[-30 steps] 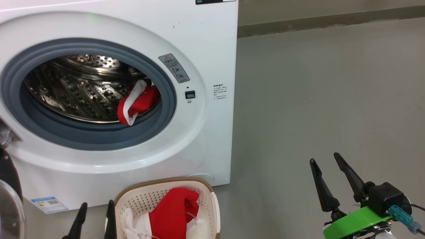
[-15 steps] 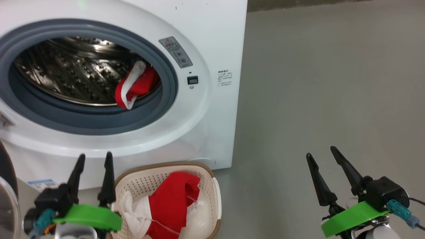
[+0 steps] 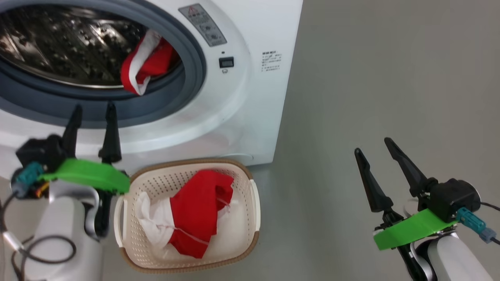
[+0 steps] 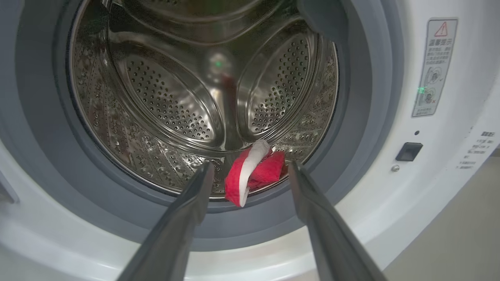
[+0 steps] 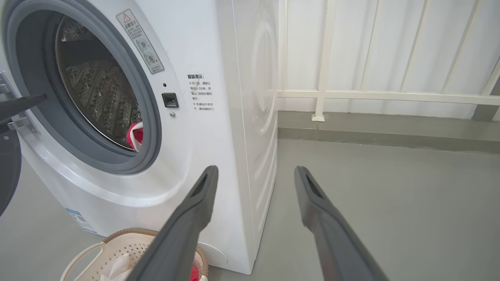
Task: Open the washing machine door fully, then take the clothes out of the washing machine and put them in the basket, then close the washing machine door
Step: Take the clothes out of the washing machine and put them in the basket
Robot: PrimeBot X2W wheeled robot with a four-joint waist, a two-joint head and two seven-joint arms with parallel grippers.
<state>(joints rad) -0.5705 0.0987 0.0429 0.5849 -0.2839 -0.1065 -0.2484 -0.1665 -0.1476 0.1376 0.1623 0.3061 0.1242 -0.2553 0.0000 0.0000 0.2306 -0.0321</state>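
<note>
The washing machine (image 3: 250, 97) stands with its mouth uncovered; the black edge of its door (image 5: 7, 171) hangs swung out at the far left of the right wrist view. A red and white piece of the clothes (image 3: 145, 67) droops over the drum's front lip onto the grey ring (image 4: 256, 175). More red and white clothes (image 3: 195, 210) lie in the basket (image 3: 187, 162) on the floor below the machine. My left gripper (image 3: 93, 111) is open, raised before the lower ring and pointing at the drum (image 4: 250, 166). My right gripper (image 3: 372, 145) is open over bare floor, holding nothing.
The grey floor (image 3: 390, 78) stretches to the right of the machine. A white railing (image 5: 383, 95) and a low kerb run behind it. The left arm's cables (image 3: 35, 249) hang at the lower left, beside the basket.
The head camera has tilted down, so the machine has slid up the picture. My left gripper has moved forward toward the drum's lower ring. The right gripper has barely moved.
</note>
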